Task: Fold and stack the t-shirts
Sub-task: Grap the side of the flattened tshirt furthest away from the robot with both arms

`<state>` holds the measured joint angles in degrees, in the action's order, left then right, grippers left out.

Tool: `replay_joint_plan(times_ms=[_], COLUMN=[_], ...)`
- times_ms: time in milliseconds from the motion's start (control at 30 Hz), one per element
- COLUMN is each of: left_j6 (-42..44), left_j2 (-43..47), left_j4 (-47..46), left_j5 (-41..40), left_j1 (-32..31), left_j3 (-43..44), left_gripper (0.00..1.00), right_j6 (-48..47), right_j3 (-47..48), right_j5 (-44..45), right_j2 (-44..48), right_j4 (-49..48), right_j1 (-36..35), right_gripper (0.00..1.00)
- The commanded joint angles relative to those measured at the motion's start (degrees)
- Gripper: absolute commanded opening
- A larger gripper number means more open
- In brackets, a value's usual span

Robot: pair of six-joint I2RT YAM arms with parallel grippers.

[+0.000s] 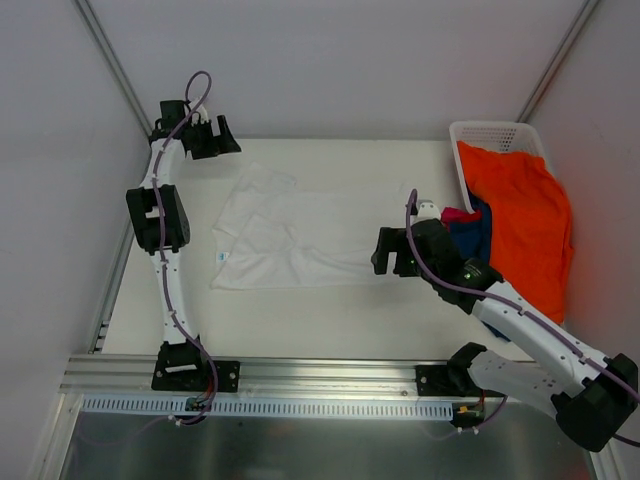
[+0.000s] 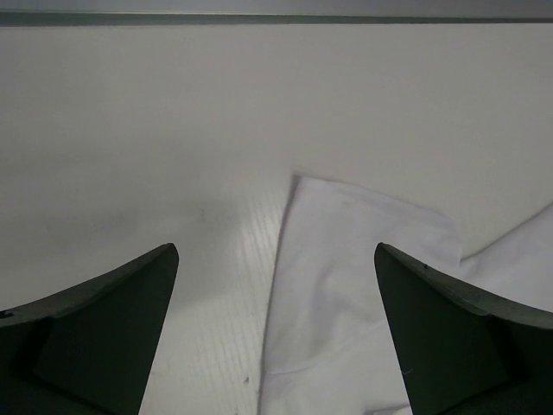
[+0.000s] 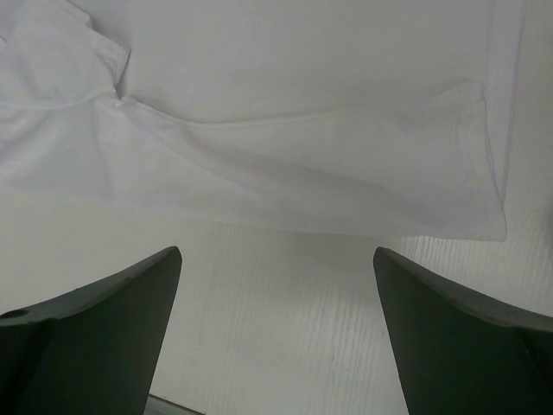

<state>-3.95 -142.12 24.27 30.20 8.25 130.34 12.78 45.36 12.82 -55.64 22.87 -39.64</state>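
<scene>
The white t-shirt (image 1: 300, 235) lies spread on the table's middle, with overlapping layers at its left side. My left gripper (image 1: 215, 140) is open and empty, off the shirt's far left corner; its wrist view shows that corner (image 2: 363, 285) between and below the fingers (image 2: 112, 328). My right gripper (image 1: 390, 252) is open and empty at the shirt's right edge; its wrist view shows the hem (image 3: 285, 156) just beyond the gripper (image 3: 276, 252). The orange t-shirt (image 1: 525, 215), the navy t-shirt (image 1: 474, 235) and the magenta t-shirt (image 1: 458, 214) are piled at the right.
A white lattice basket (image 1: 490, 132) stands at the back right, with the orange shirt spilling out of it towards the front. A metal rail (image 1: 330, 375) runs along the table's near edge. Grey walls close in the left, back and right.
</scene>
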Motion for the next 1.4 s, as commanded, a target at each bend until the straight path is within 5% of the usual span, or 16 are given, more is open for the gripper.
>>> replay_joint_plan(times_ms=[0, 733, 1367], left_j6=[-2.37, -11.60, -22.68], left_j2=[-3.94, -8.16, -10.80], left_j4=[0.25, 0.51, 0.69], left_j5=[11.44, 18.67, 12.78], left_j1=[-0.17, -0.25, -3.06], left_j3=[2.54, 8.69, 6.77], left_gripper=[0.99, 0.99, 0.98], right_j6=[-0.65, -0.38, -1.35], right_j3=[2.36, 5.44, 6.14], right_j5=[1.59, 3.17, 3.18], right_j2=[1.67, 7.82, 11.86], right_j4=[1.38, 6.57, 8.50], right_j1=[0.00, 0.00, 0.00], right_gripper=[0.99, 0.99, 0.99])
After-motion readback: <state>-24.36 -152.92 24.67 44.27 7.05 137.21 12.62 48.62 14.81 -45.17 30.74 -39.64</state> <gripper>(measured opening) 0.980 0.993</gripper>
